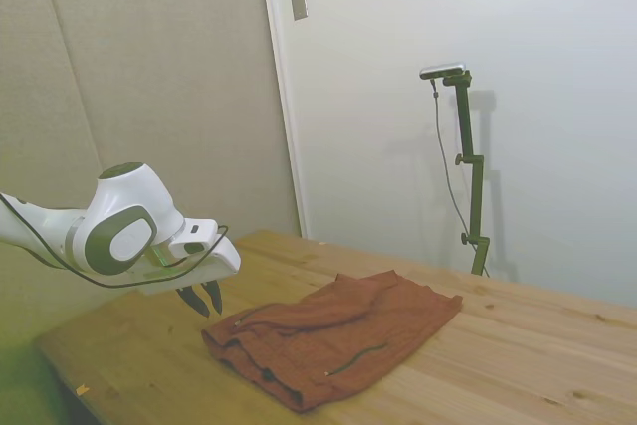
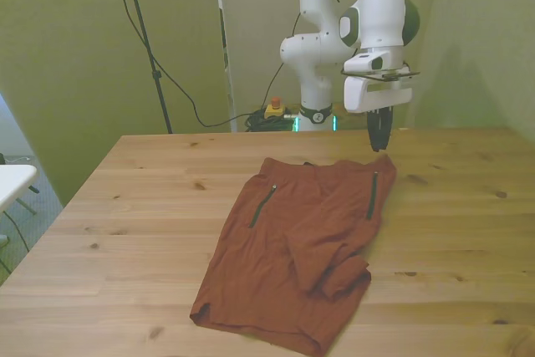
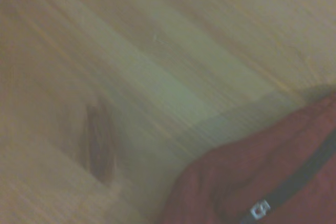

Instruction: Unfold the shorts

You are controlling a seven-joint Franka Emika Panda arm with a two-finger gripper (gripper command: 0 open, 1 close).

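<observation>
**Soft shorts, one side folded over, gripper poised at the waistband corner**

Pale walls and a wooden plank table [image 2: 150, 206] frame the scene. On the table's middle lie the rust-orange soft fabric shorts [image 2: 292, 248], waistband toward the robot, with two dark zipper pockets showing. One leg, on the front view's right, is doubled over onto the rest, leaving a thick rumpled fold [image 2: 338, 269] near the hem. The white arm's two-finger gripper [image 1: 205, 298] hovers just above the table beside the waistband corner, touching nothing, its dark fingers a little apart.

The cloth looks light, limp and unbreakable (it will drape and drag rather than hold its shape), so a pinch should take only the top layer. The loose edge of the folded leg seems the best hold. In the blurred wrist view, a dark zipper strip [image 3: 294, 187] crosses the fabric; the small pale piece on it is probably the pull.
</observation>
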